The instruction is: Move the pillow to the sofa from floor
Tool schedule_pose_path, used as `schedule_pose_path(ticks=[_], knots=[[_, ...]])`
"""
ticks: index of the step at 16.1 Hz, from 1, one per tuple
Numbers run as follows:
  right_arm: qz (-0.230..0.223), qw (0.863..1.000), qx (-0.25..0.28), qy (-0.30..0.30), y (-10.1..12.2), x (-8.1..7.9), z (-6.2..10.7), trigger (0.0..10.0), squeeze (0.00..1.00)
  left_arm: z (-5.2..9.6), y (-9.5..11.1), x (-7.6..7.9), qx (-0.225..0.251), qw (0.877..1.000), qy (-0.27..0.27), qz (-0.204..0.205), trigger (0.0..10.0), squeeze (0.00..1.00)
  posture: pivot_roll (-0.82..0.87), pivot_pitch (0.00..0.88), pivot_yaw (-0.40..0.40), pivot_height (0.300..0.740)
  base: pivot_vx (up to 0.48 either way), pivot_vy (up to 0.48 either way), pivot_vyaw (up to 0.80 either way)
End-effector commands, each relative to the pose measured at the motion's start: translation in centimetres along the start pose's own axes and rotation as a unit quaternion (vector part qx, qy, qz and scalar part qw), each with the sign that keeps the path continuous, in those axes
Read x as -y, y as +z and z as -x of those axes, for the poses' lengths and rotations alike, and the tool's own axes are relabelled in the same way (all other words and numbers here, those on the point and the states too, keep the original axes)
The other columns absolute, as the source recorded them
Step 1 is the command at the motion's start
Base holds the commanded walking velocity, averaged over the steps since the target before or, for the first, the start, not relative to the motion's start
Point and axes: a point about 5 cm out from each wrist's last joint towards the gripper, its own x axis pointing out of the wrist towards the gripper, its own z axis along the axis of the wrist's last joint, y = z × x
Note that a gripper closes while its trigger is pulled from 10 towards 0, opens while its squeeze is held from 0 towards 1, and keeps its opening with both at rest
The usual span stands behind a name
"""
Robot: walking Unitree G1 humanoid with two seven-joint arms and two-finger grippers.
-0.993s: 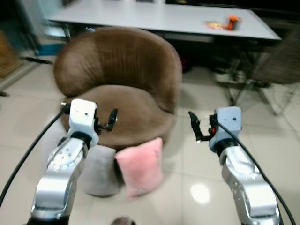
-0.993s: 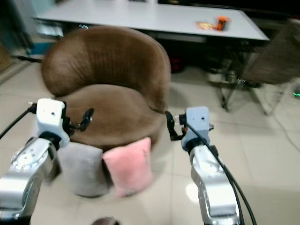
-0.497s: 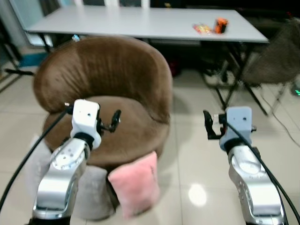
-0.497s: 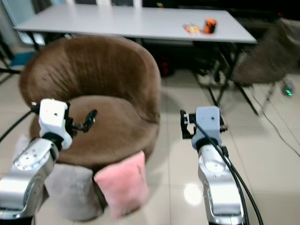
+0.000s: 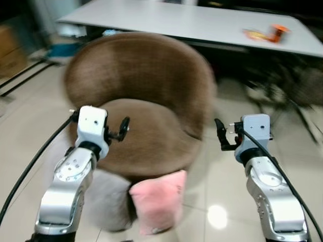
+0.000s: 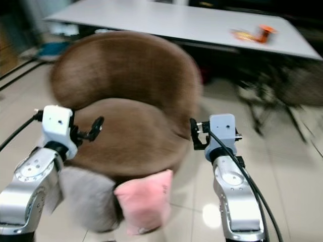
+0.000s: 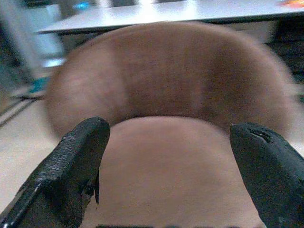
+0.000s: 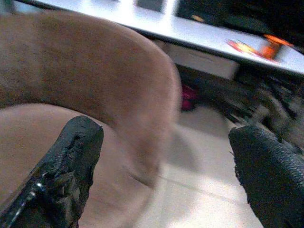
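You are facing a round brown sofa [image 5: 141,106] with a long grey table [image 5: 192,22] behind it. A grey pillow [image 5: 108,199] and a pink pillow [image 5: 157,201] are leaning against its base on the floor [image 5: 222,191]. Your left gripper [image 5: 122,129] and right gripper [image 5: 220,135] are hovering above, both with fingers spread wide, holding nothing.

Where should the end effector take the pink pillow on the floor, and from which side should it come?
Probably the top edge of the pink pillow, from above. It stands upright against the brown sofa, so that edge is free; the grey pillow crowds its left.
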Motion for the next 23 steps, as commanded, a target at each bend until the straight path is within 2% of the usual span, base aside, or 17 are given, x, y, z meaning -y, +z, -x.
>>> schedule_pose_path(ticks=[1,7,10,12,13,14,15,18,20,23], knots=[[0.005,1.000,0.008,0.010,0.35,-0.16,0.01,10.0,1.00,0.04,0.21,0.09,0.004,1.000,0.002,-0.002,10.0,0.00,-0.13,0.000,-0.027,0.740,0.000,0.000,0.80],[0.012,1.000,0.002,0.001,0.15,0.14,0.05,10.0,1.00,0.08,0.18,0.17,0.003,1.000,0.002,-0.004,10.0,0.00,-0.13,0.000,-0.028,0.740,0.000,0.000,0.80],[0.001,1.000,0.003,-0.020,0.09,0.48,0.01,10.0,1.00,0.04,0.12,0.40,0.002,0.999,-0.007,-0.035,10.0,0.00,-0.13,0.000,-0.028,0.740,0.000,0.000,0.80],[-0.005,1.000,0.000,-0.027,0.09,0.61,0.13,10.0,1.00,-0.04,0.02,0.24,-0.002,0.999,-0.004,-0.045,10.0,0.00,-0.13,0.000,-0.028,0.740,0.000,0.000,0.25],[-0.003,1.000,-0.005,-0.021,0.01,0.45,0.19,10.0,1.00,-0.07,0.03,0.25,0.002,0.999,-0.009,-0.036,10.0,0.00,-0.13,0.000,-0.028,0.740,0.000,0.000,0.00],[-0.002,1.000,-0.004,-0.019,0.02,0.40,0.21,10.0,0.96,-0.07,0.04,0.26,0.002,0.999,-0.010,-0.034,10.0,0.00,-0.13,0.000,-0.028,0.740,0.000,0.000,0.00],[0.001,1.000,-0.001,-0.018,0.06,0.37,0.22,10.0,0.00,-0.05,0.01,0.25,0.002,0.999,-0.011,-0.031,10.0,0.00,-0.13,0.000,-0.028,0.740,0.292,0.000,0.00],[-0.006,1.000,-0.011,-0.019,-0.23,0.29,0.17,10.0,0.00,0.00,-0.06,0.15,0.001,1.000,-0.007,-0.028,10.0,0.00,-0.13,0.000,-0.023,0.740,0.325,0.000,-0.16],[0.003,0.999,-0.007,-0.031,-0.13,0.55,0.04,10.0,0.00,-0.03,-0.08,0.10,0.002,1.000,-0.005,-0.027,10.0,0.00,-0.13,0.000,-0.025,0.740,0.326,0.000,-0.79],[0.011,0.999,-0.012,-0.039,-0.27,0.82,0.05,10.0,0.00,-0.02,-0.08,0.13,0.002,1.000,-0.007,-0.028,10.0,0.00,-0.13,0.000,-0.025,0.740,0.326,0.000,0.00]])
